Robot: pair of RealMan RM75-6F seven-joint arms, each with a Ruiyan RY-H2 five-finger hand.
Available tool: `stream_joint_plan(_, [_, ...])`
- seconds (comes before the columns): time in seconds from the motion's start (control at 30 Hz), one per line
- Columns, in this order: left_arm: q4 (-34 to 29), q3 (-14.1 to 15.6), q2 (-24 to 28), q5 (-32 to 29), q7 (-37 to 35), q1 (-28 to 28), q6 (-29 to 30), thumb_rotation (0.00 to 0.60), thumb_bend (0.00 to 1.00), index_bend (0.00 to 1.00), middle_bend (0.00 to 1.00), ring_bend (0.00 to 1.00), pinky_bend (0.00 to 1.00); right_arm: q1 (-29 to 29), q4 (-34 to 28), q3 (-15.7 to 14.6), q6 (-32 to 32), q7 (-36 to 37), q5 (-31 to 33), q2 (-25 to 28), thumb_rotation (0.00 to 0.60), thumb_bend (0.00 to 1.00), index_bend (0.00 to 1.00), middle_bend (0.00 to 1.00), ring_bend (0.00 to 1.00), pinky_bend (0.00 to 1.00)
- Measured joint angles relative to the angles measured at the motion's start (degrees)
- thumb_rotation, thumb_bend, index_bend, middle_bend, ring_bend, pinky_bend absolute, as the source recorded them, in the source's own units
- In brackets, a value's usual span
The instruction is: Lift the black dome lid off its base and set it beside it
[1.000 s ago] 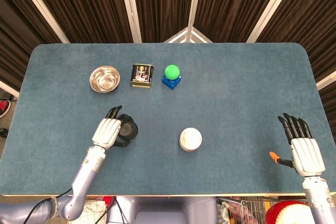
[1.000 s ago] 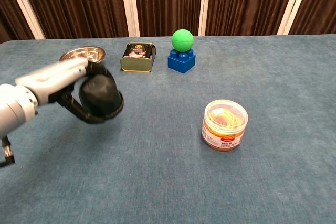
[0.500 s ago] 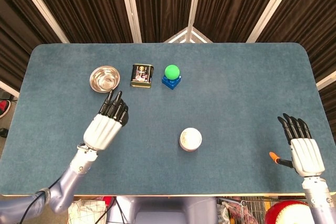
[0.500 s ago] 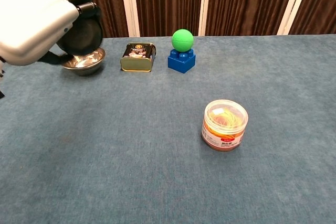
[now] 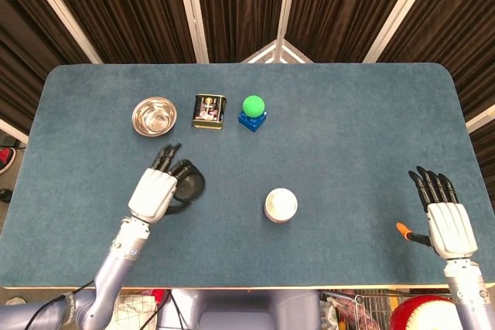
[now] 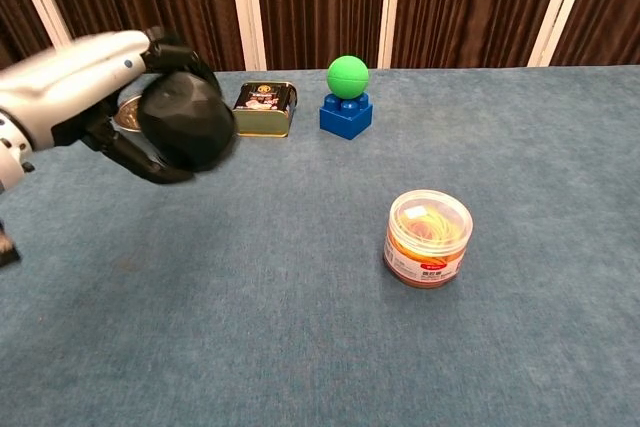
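Left robot hand [image 6: 95, 97] grasping the black dome lid [image 6: 185, 122] above the desk [image 5: 348, 137], bare cloth around it, right robot hand [image 5: 448, 218] released, fingers spread, near the desk's front edge

Printed labels on the desk, none of them readable

A gold tin [image 6: 263, 108] near the far edge of the desk carries a dark printed panel on its lid, with lettering and a picture too small and blurred to make out in either view. A clear-lidded round tub [image 6: 428, 238] closer to the near edge wears an orange-and-white band label around its wall; dark marks on the white strip look like print, but no word or number can be read. No brand, numeral or sign shows legibly on anything else in the chest view or the head view.
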Motion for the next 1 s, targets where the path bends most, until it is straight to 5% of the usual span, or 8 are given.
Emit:
stream_joint_plan(0.3, [-11.8, -9.9, 12.7, -15.5, -43.9, 0.7, -34.7, 0.600, 0.43, 0.46, 0.46, 0.01, 0.00, 0.2, -0.4, 0.3, -0.1, -0.2, 0.3, 0.2, 0.600, 0.18, 0.03, 0.00, 0.01, 0.00])
stream_joint_plan(0.5, [-10.9, -11.2, 14.4, -12.8, -52.2, 1.6, -43.7, 0.600, 0.43, 0.46, 0.45, 0.01, 0.00, -0.2, -0.1, 0.1, 0.5, -0.1, 0.1, -0.1, 0.600, 0.18, 0.03, 0.00, 0.01, 0.00])
stream_joint_plan(0.67, [-7.2, -9.7, 12.1, -7.0, -42.4, 2.2, -35.2, 0.600, 0.43, 0.46, 0.45, 0.01, 0.00, -0.1, -0.4, 0.1, 0.5, 0.1, -0.1, 0.2, 0.600, 0.18, 0.03, 0.00, 0.01, 0.00])
stream_joint_plan(1.0, [13.0, -5.8, 1.6, 15.0, 13.6, 2.9, -4.5, 0.600, 0.42, 0.46, 0.46, 0.01, 0.00, 0.2, -0.4, 0.2, -0.1, 0.0, 0.1, 0.1, 0.600, 0.19, 0.03, 0.00, 0.01, 0.00])
